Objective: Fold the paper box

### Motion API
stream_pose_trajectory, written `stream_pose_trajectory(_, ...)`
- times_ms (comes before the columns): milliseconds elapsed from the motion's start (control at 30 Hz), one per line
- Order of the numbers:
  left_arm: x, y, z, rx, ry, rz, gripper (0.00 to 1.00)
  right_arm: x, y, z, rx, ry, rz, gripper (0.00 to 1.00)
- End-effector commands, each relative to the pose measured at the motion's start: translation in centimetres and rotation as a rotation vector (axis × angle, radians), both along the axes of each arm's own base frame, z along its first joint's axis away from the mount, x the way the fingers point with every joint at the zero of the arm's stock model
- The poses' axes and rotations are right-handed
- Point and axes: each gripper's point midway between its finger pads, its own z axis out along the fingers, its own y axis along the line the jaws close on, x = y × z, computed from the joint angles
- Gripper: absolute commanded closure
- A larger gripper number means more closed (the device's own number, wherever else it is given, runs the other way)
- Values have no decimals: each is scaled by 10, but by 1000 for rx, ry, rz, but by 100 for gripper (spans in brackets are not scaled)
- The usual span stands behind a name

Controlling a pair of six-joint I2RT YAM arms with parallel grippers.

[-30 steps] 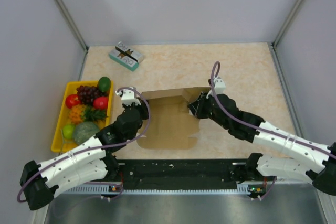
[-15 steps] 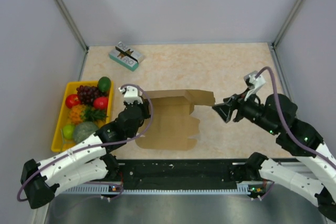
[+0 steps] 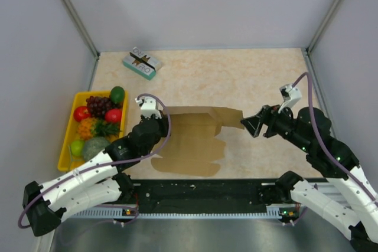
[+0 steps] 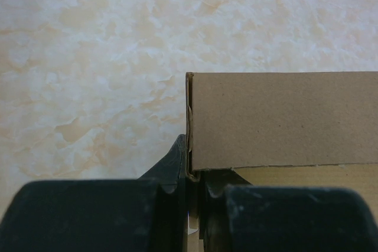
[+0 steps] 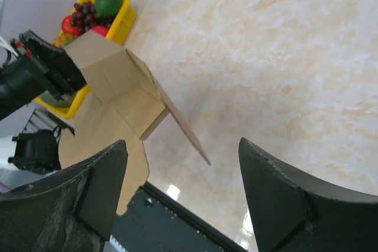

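**A:** The plain brown die-cut cardboard sheet, the paper box [image 3: 188, 146], is held up in the air above mid-table, just ahead of the arm bases. Its rear panel stands up along the twelve o'clock edge.

**B:** The left gripper [image 4: 192, 186] is clamped on that raised panel at the sheet's ten o'clock corner, with the cardboard edge pinched between its black fingers [image 4: 88, 216].

**A:** The right gripper [image 3: 247, 123] hovers at three o'clock. Its jaws are spread wide with nothing between them, just beside the panel's right-hand flap and apparently clear of it.

**B:** How will it handle?

**A:** It looks thin and light, stiff across each panel, and I'd expect it to hinge at the creases. A raised flap would likely spring back if let go, and the sheet could skate if set down on the smooth marbled beige tabletop [image 3: 266, 75]. I'd take hold at a flap's edge close to its crease, with the other side pinned.

**B:** And room to move?

**A:** The table is open from twelve round to three o'clock. The yellow plastic tray [image 3: 66, 165] of fruit sits at nine, near the left arm. The small teal-and-white printed box [image 3: 142, 63] is at eleven, well apart. Grey walls [image 3: 35, 57] close in both sides.
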Motion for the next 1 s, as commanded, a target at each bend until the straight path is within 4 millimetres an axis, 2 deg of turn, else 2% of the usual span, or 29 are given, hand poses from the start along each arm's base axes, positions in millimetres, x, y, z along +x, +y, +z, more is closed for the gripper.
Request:
stream_pose_trajectory(0,-5,-11,22,-71,6,-69,100,3,-7,44,53,-148,-7,24)
stream_pose_trajectory(33,-6,-14,20,-69,23,-91,100,2,-1,46,55,-162,29,23)
stream_pose_trajectory(67,-7,-14,16,-56,43,-100,100,-7,13,48,66,-167,140,22)
stream_pose_trajectory(100,-7,-15,19,-59,50,-105,100,-5,21,40,31,-151,193,22)
stream_pose_trajectory(200,-9,-11,13,-45,82,-112,100,0,25,31,27,-114,214,23)
stream_pose_trajectory(300,-8,-5,11,-51,97,-107,100,-7,32,19,30,-111,283,23)
stream_pose_trajectory(433,-8,-5,11,-70,102,-126,100,-5,34,-11,-16,-52,303,29)
stream_pose_trajectory(533,-7,-3,5,-44,124,-122,100,-2,41,-11,19,-60,311,41)
stream_pose_trajectory(567,-7,-4,3,-38,129,-122,100,0,45,-13,23,-52,317,49)
stream_pose_trajectory(633,-5,-5,4,-38,131,-124,100,0,52,-15,14,-47,325,59)
stream_pose_trajectory(667,-4,-7,1,-32,139,-125,100,2,53,-15,5,-47,309,69)
stream_pose_trajectory(733,-2,-8,-1,-16,150,-121,100,10,54,-19,-25,-38,249,76)
stream_pose_trajectory(767,1,-9,-3,-1,165,-115,100,6,59,-21,-35,-28,253,83)
stream_pose_trajectory(833,5,-7,-8,36,186,-97,100,11,60,-27,-38,4,191,90)
stream_pose_trajectory(867,8,-8,-8,46,194,-92,100,6,64,-30,-41,17,192,94)
stream_pose_trajectory(967,8,-10,-11,70,225,-91,100,13,61,-37,-64,41,102,98)
